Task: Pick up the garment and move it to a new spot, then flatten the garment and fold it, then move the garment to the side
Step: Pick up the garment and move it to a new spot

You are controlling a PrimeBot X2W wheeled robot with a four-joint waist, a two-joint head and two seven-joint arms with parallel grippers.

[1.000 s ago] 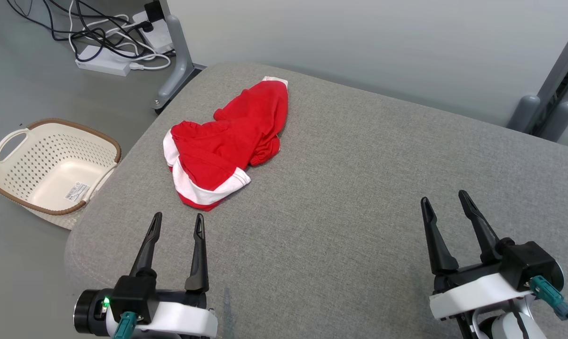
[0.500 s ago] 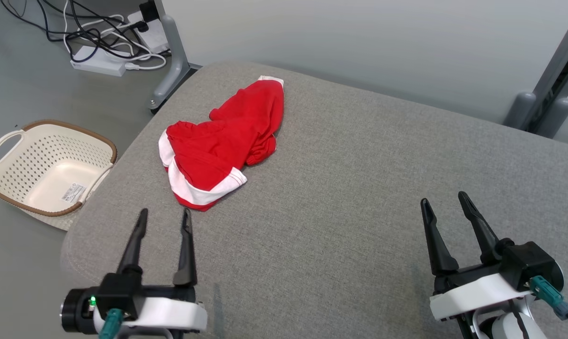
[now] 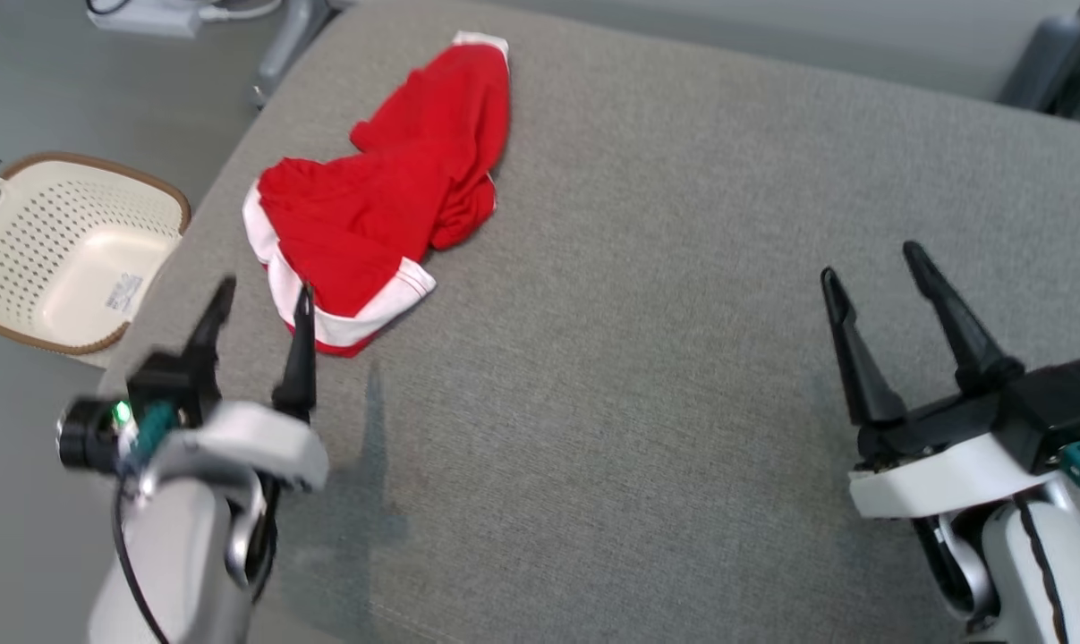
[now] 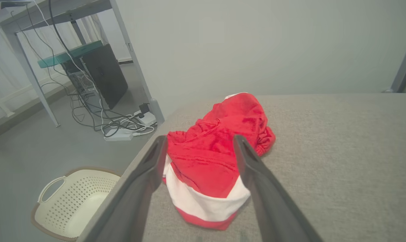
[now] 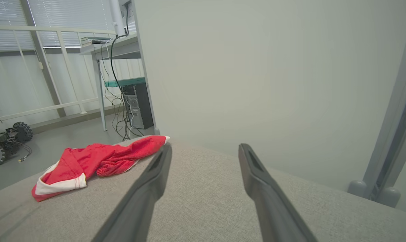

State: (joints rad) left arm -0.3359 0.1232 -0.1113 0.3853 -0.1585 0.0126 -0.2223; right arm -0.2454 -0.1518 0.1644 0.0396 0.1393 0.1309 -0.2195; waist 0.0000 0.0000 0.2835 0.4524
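A crumpled red garment (image 3: 387,197) with white trim lies on the far left part of the grey cushioned surface (image 3: 647,358). My left gripper (image 3: 264,293) is open just short of its near white-banded edge, with one fingertip overlapping that edge in the head view. In the left wrist view the garment (image 4: 216,158) sits between and beyond the open left gripper (image 4: 199,140). My right gripper (image 3: 871,259) stands open over bare fabric at the right, far from the garment (image 5: 98,161), holding nothing.
A cream perforated basket (image 3: 65,250) sits on the floor left of the surface, also seen as the basket (image 4: 71,201) in the left wrist view. Cables and a power strip (image 4: 122,131) lie on the floor beyond. A grey post (image 5: 391,134) stands at the far right.
The head camera has tilted down and the scene has shifted. My left gripper has advanced toward the garment's near edge. The right gripper stays open at the right.
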